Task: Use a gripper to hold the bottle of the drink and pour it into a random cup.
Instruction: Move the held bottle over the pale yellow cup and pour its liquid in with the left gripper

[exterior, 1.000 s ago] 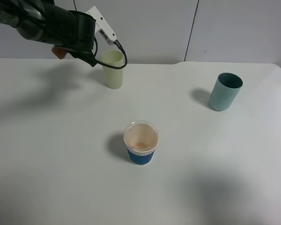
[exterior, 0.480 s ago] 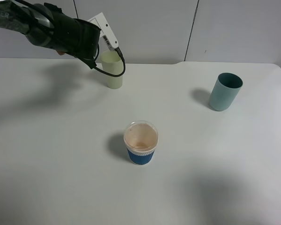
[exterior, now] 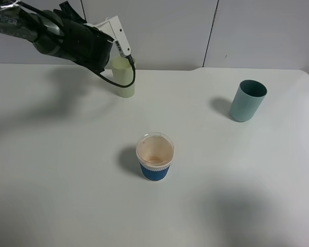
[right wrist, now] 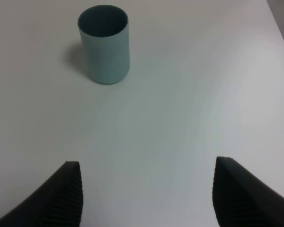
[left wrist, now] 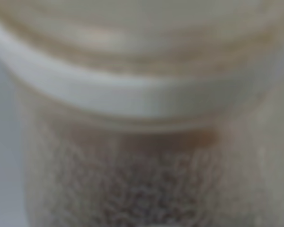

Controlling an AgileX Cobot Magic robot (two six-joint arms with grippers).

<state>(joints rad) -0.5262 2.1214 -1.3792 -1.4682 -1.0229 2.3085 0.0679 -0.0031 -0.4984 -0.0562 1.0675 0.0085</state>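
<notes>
The left claw [exterior: 95, 47] is clamped on the bottle [left wrist: 142, 156], up beside the yellow-green cup [exterior: 124, 82] at the far left. Grabbing looks done; pouring is left. The right claw [right wrist: 149, 196] is apart.

smooth matt white table [exterior: 67, 180], pale yellow-green cup [exterior: 124, 83] of faintly translucent plastic, matt teal plastic cup [exterior: 247, 101], clear plastic bottle [left wrist: 142, 156] with ridged neck, right gripper [right wrist: 146, 194] with ridged matt black pads [right wrist: 61, 198]
</notes>
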